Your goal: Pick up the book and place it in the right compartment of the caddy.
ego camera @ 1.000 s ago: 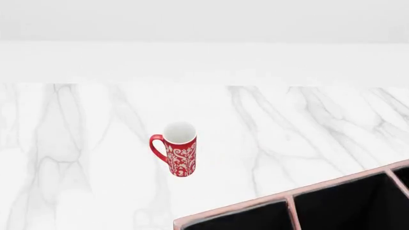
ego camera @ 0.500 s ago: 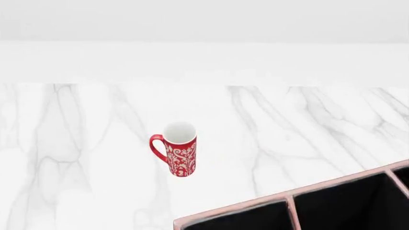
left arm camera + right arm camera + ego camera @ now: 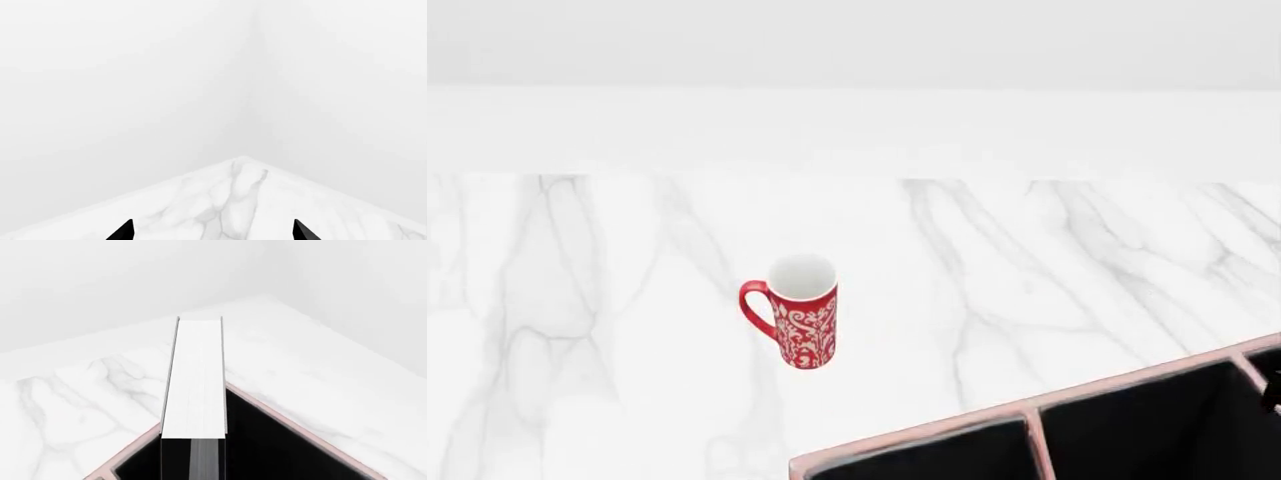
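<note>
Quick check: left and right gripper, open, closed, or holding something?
Left gripper: open, holding nothing.
Right gripper: not visible itself; the book stands just ahead of its camera over the caddy, so cannot tell.

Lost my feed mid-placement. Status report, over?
Left gripper open, empty, off to the side. Book upright over the caddy corner, seen from right wrist; right grip not visible. Mug stands clear.
</note>
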Motion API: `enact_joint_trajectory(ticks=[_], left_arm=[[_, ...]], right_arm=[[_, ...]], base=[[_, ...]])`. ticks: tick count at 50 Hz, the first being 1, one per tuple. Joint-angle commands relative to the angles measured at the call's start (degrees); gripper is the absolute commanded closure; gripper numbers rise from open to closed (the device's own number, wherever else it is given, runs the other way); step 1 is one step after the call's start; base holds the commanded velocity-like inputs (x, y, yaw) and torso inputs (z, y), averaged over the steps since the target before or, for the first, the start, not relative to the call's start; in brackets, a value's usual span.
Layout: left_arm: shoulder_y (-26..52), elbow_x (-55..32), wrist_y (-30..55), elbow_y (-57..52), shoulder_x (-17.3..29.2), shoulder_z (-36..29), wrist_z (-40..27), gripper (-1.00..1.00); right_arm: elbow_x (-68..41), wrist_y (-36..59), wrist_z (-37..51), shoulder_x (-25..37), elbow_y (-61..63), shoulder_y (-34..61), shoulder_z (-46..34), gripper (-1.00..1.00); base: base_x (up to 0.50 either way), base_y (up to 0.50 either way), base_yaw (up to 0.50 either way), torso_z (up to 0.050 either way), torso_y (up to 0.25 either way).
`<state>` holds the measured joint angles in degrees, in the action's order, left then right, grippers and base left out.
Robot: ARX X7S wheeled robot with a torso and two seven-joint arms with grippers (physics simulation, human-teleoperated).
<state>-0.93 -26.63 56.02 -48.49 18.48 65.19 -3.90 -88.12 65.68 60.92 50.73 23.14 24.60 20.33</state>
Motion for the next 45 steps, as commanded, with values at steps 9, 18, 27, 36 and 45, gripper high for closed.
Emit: enact_joint_trajectory(ticks=[9,18,27,36,45], left_arm=[[-0.2,0.8,-0.1,-0.2,-1.0,1.5,0.8,-1.0],[-0.2,0.8,-0.3,0.2,-0.9,1.1,0.7,-1.0],[-0.5,0.7,-0.6,0.3,-1.1,1.1,0.7,-1.0],[-0.5,0.5,-0.5,0.3,-1.1,1.2,0.6,-1.0],[-0.4,0.2,-0.4,0.2,-1.0,1.1,0.4,-1.0]], right_arm=[[1.7,-1.7,-3.6,-3.3,-3.4,-1.1,2.7,1.0],[2.8,-1.9,-4.9,-3.5,-3.5,-1.4,1.5,1.0],[1.9,-1.6,-5.5,-3.4,-3.6,-1.0,0.9,-1.0],[2.1,-1.8,-5.7,-3.3,-3.6,-0.7,0.4,-1.0],[2.0,-1.9,-6.0,-3.3,-3.4,-0.6,0.1,-1.0]], base=[[0.0,0.0,0.0,0.0,0.0],[0.0,0.0,0.0,0.0,0.0],[0.0,0.0,0.0,0.0,0.0],[0.0,0.0,0.0,0.0,0.0],[0.0,0.0,0.0,0.0,0.0]])
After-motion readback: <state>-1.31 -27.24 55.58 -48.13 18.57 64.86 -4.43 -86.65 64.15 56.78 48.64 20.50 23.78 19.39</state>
